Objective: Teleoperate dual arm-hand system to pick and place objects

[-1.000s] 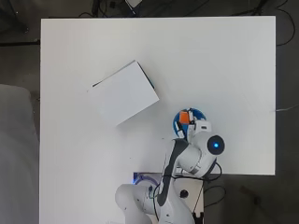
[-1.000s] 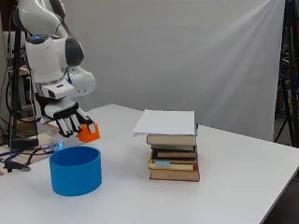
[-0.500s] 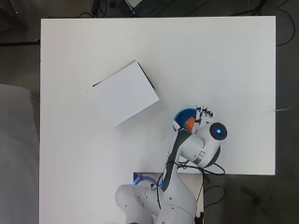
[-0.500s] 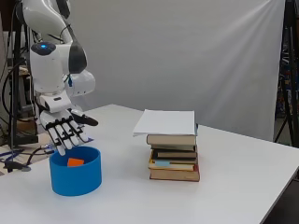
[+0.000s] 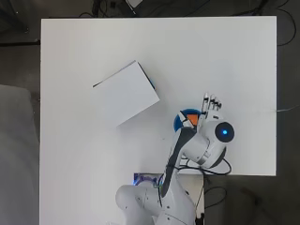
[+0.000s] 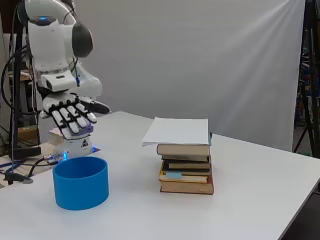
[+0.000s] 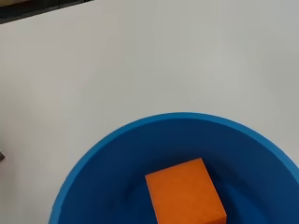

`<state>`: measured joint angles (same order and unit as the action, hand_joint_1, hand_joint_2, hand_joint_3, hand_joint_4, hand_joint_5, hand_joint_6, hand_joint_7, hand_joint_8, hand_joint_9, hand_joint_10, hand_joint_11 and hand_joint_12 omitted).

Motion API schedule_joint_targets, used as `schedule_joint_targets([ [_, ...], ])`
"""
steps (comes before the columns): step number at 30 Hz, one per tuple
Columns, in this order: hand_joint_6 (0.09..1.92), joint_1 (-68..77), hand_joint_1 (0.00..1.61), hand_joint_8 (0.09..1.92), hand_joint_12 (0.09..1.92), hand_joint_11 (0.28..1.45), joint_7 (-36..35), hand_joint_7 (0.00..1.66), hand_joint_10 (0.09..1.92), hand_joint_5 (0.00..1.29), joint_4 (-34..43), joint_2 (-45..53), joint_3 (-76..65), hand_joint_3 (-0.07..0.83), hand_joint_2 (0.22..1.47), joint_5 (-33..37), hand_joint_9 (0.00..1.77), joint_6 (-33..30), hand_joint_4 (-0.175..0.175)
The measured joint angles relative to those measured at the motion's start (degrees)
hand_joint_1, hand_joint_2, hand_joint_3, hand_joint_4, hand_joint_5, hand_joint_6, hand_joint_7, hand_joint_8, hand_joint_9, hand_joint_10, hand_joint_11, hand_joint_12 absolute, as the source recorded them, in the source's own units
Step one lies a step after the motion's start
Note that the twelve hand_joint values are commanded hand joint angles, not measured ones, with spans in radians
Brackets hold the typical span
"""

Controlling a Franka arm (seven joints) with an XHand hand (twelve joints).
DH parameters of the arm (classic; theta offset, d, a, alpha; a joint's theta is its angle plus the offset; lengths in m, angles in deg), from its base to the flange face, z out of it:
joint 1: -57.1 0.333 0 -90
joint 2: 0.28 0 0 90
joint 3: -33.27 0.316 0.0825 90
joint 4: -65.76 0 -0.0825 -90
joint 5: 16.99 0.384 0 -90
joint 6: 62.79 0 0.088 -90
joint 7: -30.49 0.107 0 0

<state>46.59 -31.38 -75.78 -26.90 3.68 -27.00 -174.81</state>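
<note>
An orange block lies on the floor of a round blue tub. From overhead the block shows inside the tub, half hidden by my arm. In the side view the tub stands near the table's front left and its wall hides the block. My hand hovers well above the tub with its fingers straight and spread, holding nothing. From overhead the hand's fingertips reach past the tub's far right rim.
A stack of several books with a white sheet or cover on top stands on the white table, to the left of the tub and farther from the arm's base. Cables and a stand sit off the table's left end.
The hand was shut on the orange block above the tub, opened and dropped it in. Since then the hand has risen higher above the tub, fingers still spread.
</note>
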Motion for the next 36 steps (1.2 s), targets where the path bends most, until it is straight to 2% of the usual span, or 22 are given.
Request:
schedule_joint_targets([
  [7, 0.09, -1.4, 0.0, 0.09, 0.09, 0.43, 2.89, 0.12, 0.09, 0.04, 2.43, -10.59, 8.69, 0.014, 0.93, -1.73, 0.3, 8.67, 0.09],
  [14, 0.09, -0.71, 0.0, 0.09, 0.09, 0.43, 3.34, 0.09, 0.09, 0.02, 12.72, -10.63, 18.34, 0.012, 0.94, -3.98, 0.28, 15.95, 0.101],
  [26, 0.09, 1.14, 0.0, 0.09, 0.09, 0.42, 0.51, 0.09, 0.09, 0.0, 13.54, -13.45, 26.89, 0.01, 0.97, 0.4, 0.26, 20.13, 0.098],
  [36, 0.09, 2.33, 0.0, 0.09, 0.09, 0.41, -0.83, 0.09, 0.09, 0.0, 14.58, -12.49, 32.05, -0.001, 0.96, 1.07, 0.25, 22.44, 0.09],
])
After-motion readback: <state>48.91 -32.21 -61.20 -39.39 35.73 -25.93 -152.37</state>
